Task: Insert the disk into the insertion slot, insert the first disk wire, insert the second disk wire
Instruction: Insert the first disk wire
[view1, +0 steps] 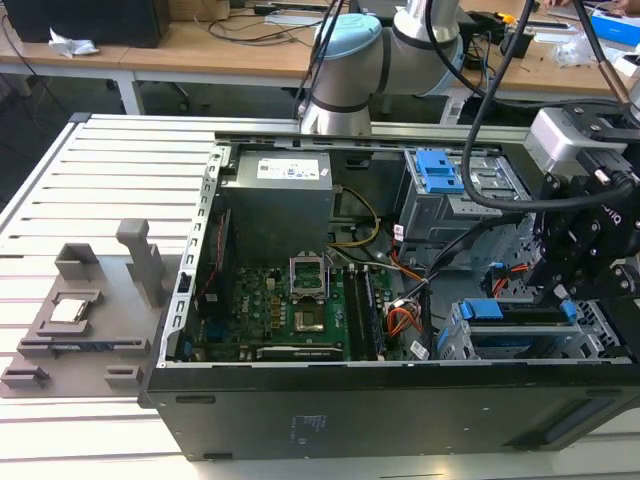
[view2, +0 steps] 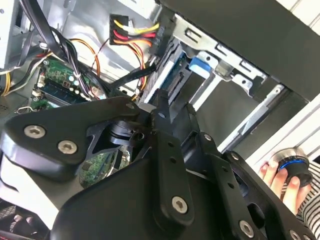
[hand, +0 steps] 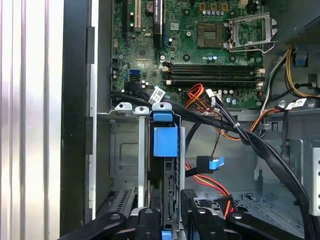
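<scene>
The gripper (hand: 168, 216) was clamped narrowly on the disk (hand: 165, 142), which stood on edge inside the insertion slot (hand: 124, 165) at a corner of the computer case (view1: 300, 420), bundled wires (hand: 250, 140) running just beside it.

You have one open case (view1: 350, 405) to count from. Inside it are one motherboard (view1: 290, 310), one power supply (view1: 278, 195), one disk (hand: 165, 141), one slot (view1: 458, 342) and one bay (view1: 470, 205). One arm (view1: 345, 60) stands at the far side. One grey fixture (view1: 80, 330) lies on the exterior view's left. One hand (view2: 274, 175) shows in the second wrist view.
</scene>
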